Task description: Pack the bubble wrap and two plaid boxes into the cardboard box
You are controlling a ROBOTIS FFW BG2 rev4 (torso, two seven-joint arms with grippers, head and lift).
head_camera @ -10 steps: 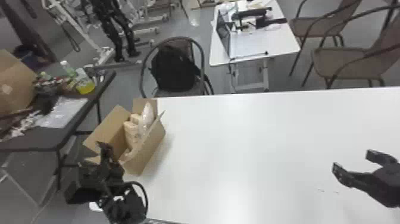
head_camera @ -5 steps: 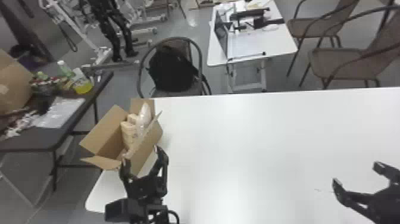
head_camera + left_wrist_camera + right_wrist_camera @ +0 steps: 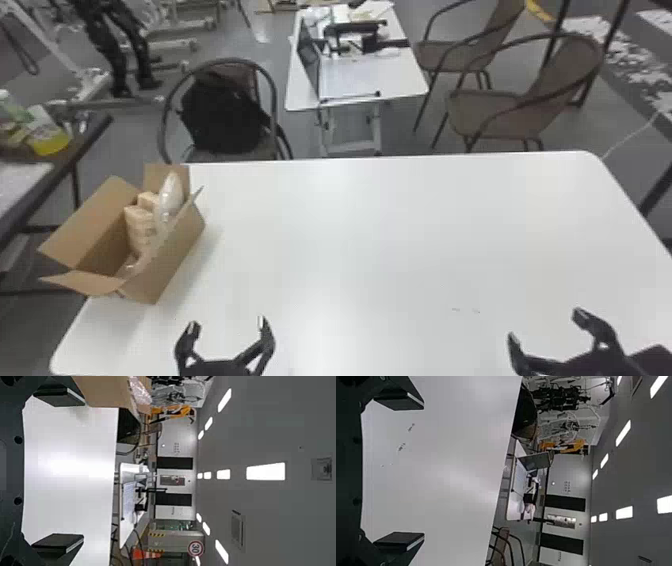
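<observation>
Head view puts the bubble wrap and two plaid boxes already inside the open cardboard box, which is ahead and to the left of the left gripper's jaws, well apart from them, so the packing step looks finished, and the next move asks perhaps only to draw back without touching the flaps. The left gripper points forward, its jaws spread with nothing between; the right gripper also holds its jaws spread, above the table.

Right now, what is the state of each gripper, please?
Left gripper: open, holding nothing, over the white table.
Right gripper: open, holding nothing, also over the table.
</observation>
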